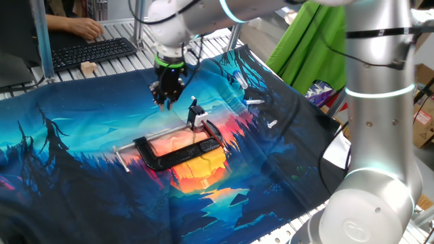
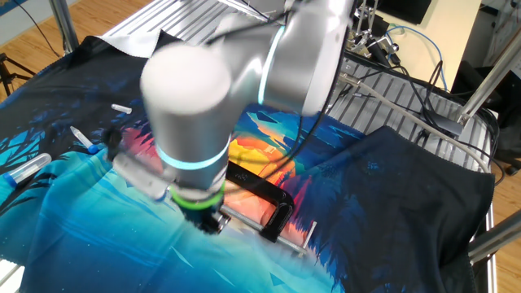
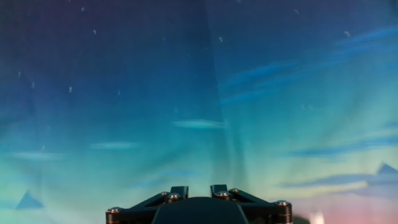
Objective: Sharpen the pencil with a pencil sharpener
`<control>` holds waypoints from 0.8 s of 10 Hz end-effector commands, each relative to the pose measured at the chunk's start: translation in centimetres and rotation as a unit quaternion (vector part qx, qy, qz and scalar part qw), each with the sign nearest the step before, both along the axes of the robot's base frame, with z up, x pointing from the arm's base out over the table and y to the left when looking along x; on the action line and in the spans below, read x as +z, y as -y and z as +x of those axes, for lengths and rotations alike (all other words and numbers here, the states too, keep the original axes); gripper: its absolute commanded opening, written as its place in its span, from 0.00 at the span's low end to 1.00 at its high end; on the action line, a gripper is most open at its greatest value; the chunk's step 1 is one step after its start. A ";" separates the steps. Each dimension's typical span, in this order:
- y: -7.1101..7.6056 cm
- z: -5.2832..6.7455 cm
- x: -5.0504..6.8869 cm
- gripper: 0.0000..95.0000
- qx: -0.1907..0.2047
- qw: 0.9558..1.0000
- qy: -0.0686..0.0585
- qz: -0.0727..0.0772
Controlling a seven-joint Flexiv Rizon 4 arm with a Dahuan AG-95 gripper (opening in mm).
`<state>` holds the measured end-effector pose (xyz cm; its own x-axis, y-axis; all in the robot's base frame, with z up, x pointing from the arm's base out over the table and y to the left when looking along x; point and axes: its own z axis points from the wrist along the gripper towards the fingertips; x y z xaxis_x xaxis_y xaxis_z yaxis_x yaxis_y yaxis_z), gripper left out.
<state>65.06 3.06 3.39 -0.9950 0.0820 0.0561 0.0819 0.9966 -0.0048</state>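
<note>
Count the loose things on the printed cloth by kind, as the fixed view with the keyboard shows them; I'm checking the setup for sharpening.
black C-clamp: 1
pencil sharpener: 1
small white bits: 2
clear blue-capped tube: 1
Total: 5
The pencil cannot be made out for certain, so it is not counted.

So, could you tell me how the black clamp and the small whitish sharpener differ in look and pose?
The clamp is black, large and C-shaped; the sharpener is whitish, small and boxy. The clamp lies flat, while the sharpener stands up at its end. Both are on the printed cloth.
</note>
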 end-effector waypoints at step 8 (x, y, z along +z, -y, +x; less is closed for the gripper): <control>0.2 0.4 -1.5 0.20 0.004 1.000 0.000 0.002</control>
